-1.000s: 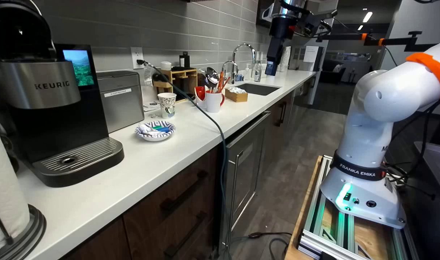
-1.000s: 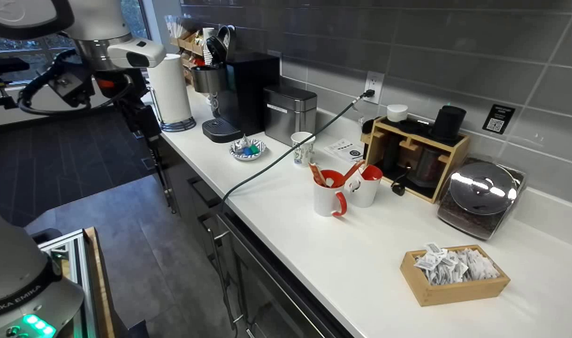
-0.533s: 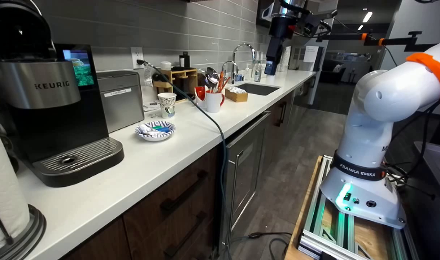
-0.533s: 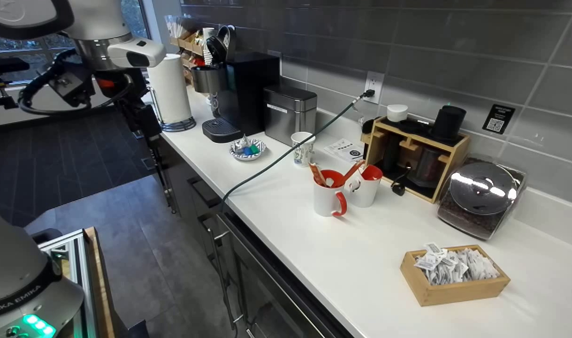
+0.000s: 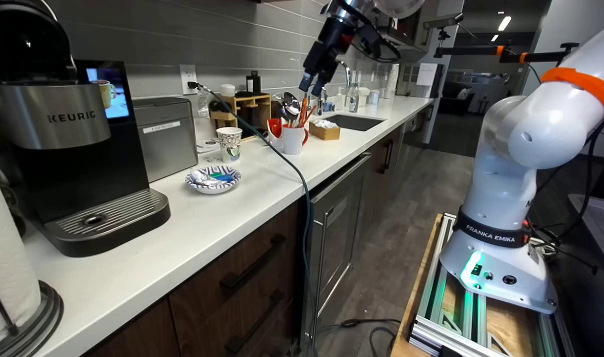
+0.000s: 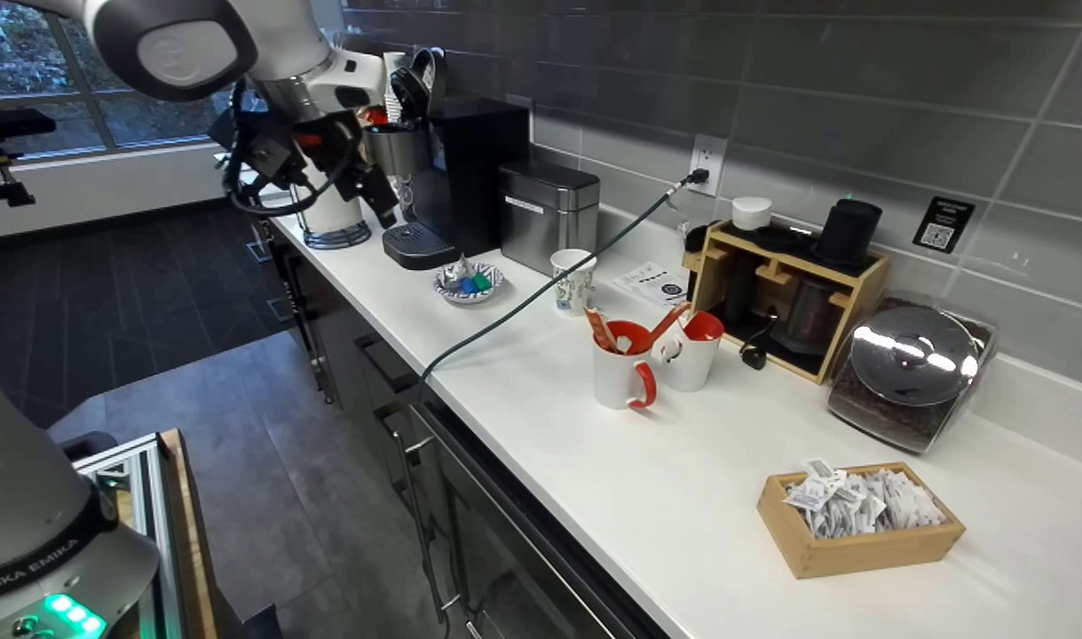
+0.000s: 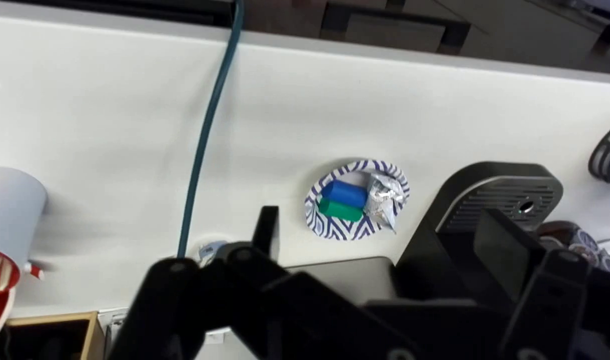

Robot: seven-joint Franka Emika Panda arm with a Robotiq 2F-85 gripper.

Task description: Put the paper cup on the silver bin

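The paper cup (image 5: 229, 145) is whitish with a printed pattern and stands upright on the counter beside the silver bin (image 5: 169, 136). Both also show in an exterior view, the cup (image 6: 571, 286) just in front of the bin (image 6: 541, 226). In the wrist view a finger hides most of the cup (image 7: 210, 251), and the bin's top (image 7: 352, 275) shows between the fingers. My gripper (image 5: 310, 88) is in the air above the counter, apart from cup and bin. It also shows in an exterior view (image 6: 385, 209). In the wrist view its fingers (image 7: 388, 240) are wide apart with nothing held.
A green cable (image 6: 514, 312) runs from the wall outlet past the cup and over the counter edge. A patterned dish (image 7: 330, 230) with small items, a coffee machine (image 5: 79, 119), mugs (image 6: 619, 377) and a wooden organizer (image 6: 847, 311) stand nearby.
The arm has swung toward the counter, and the gripper has moved over it and tilted. In an exterior view its two fingers now show apart. Cup and bin have not moved.
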